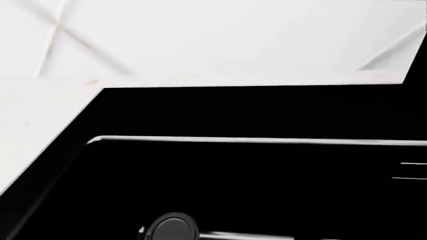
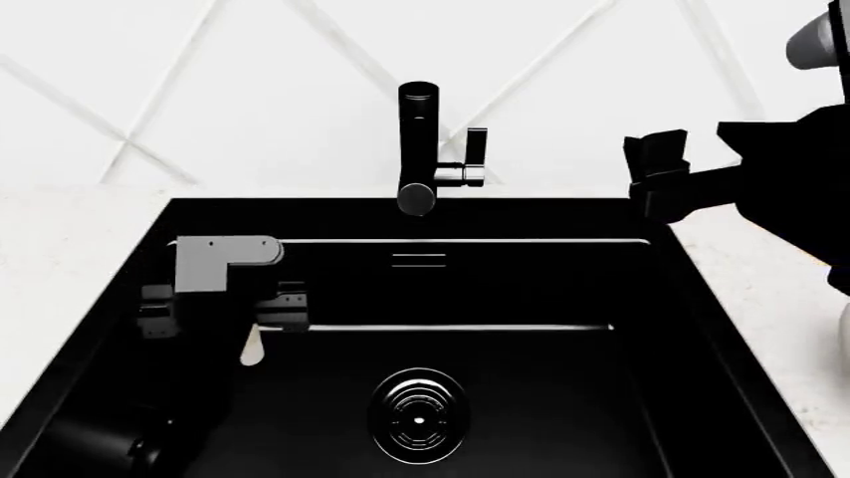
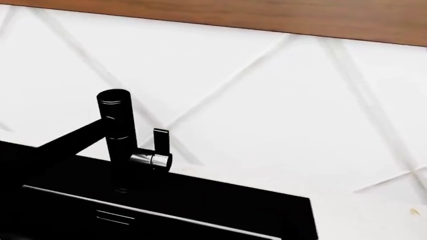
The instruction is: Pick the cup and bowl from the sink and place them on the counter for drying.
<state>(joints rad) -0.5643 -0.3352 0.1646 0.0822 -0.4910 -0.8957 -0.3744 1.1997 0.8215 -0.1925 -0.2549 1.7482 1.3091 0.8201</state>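
Left tool [image 2: 226,314]: down inside the sink [image 2: 531,398], close to the basin's left wall, grey bracket on top. We can't tell from the head view whether its jaws are parted or closed; its own wrist camera shows none of the fingers.

Right under that tool we see a small cream-white sliver [image 2: 251,346]. It's touching or just beside the dark fingers. Too little shows for us to call it the cup.

Out from the left tool: the round ridged drain [image 2: 417,416] sits on the basin floor, off to the tool's right and nearer the robot. The black faucet [image 2: 418,139] stands upright at the back rim, spout towards the basin. The left wrist camera gives us black sink rim [image 1: 253,112] and white tabletop [image 1: 33,120] at the corner.

Right tool [image 2: 660,171]: up in the air, above the basin's back right corner, well apart from the left tool. Jaw state: can't tell, it reads as one dark mass. Its wrist camera looks at the faucet [image 3: 117,140], lever on the side, with white wall behind.

Beyond the right arm, at the picture's edge, a white rounded edge [image 2: 842,324] sits on the tabletop [image 2: 67,249]. It's mostly cut off, so we can't confirm it as the bowl.
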